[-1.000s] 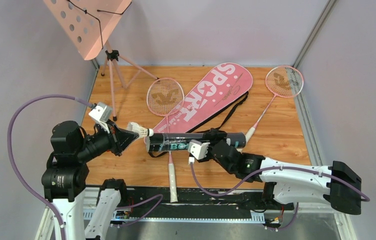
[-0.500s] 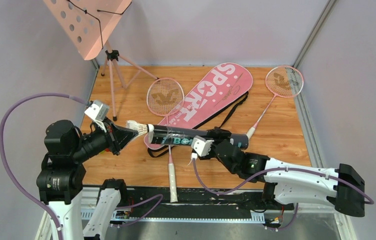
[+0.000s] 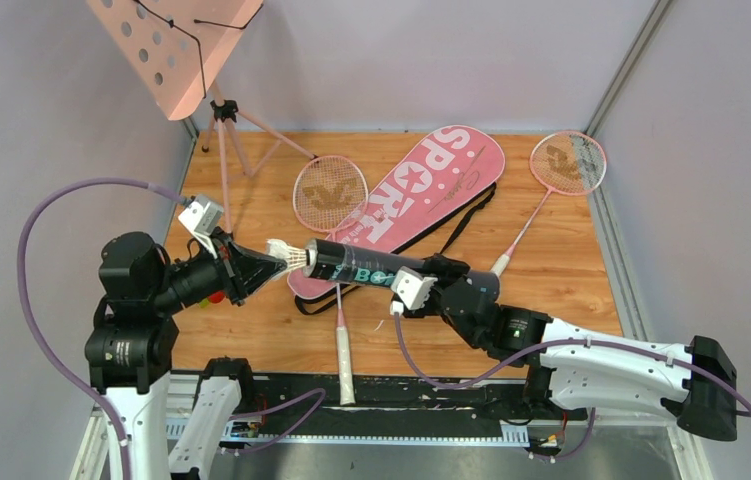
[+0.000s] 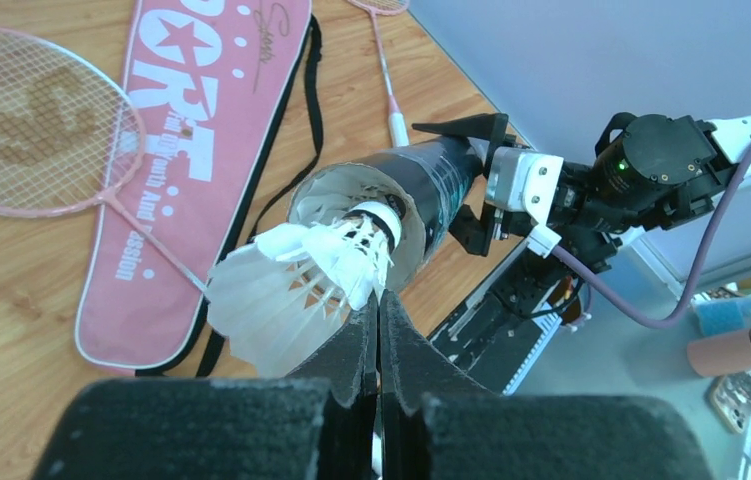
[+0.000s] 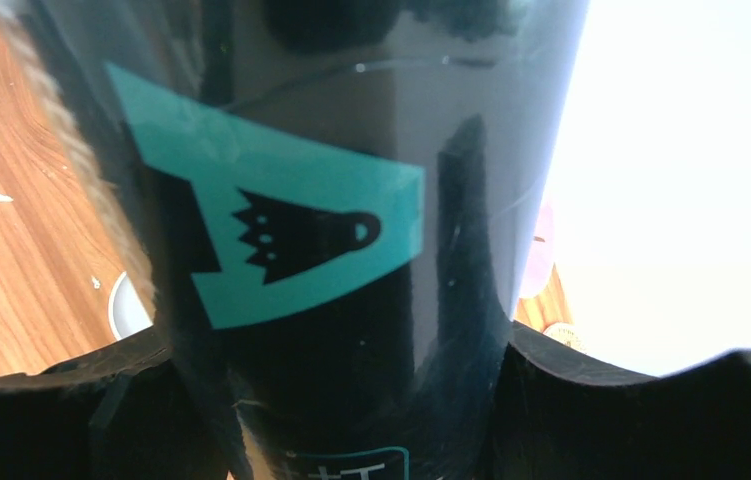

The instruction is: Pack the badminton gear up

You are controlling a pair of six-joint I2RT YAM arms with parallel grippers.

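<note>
My left gripper (image 3: 273, 260) is shut on the feather skirt of a white shuttlecock (image 3: 289, 254), held in the air. In the left wrist view the gripper (image 4: 379, 300) pinches the shuttlecock (image 4: 291, 280), whose cork end sits in the open mouth of the black tube (image 4: 421, 190). My right gripper (image 3: 438, 282) is shut on the black tube (image 3: 361, 267) and holds it tilted above the floor, mouth toward the left; the tube (image 5: 331, 230) fills the right wrist view between the fingers (image 5: 651, 410). The pink "SPORT" bag (image 3: 421, 190) lies flat. One racket (image 3: 331, 195) lies left of it, another racket (image 3: 569, 162) at the far right.
The pink perforated music stand (image 3: 171, 45) on tripod legs (image 3: 226, 140) stands at the back left. Grey walls close in the wooden floor (image 3: 561, 280) on three sides. The first racket's white handle (image 3: 344, 350) reaches the near edge under the tube.
My right gripper has raised the tube and swung its mouth up and slightly right. My left gripper has brought the shuttlecock to it; the cork now sits in the mouth.
</note>
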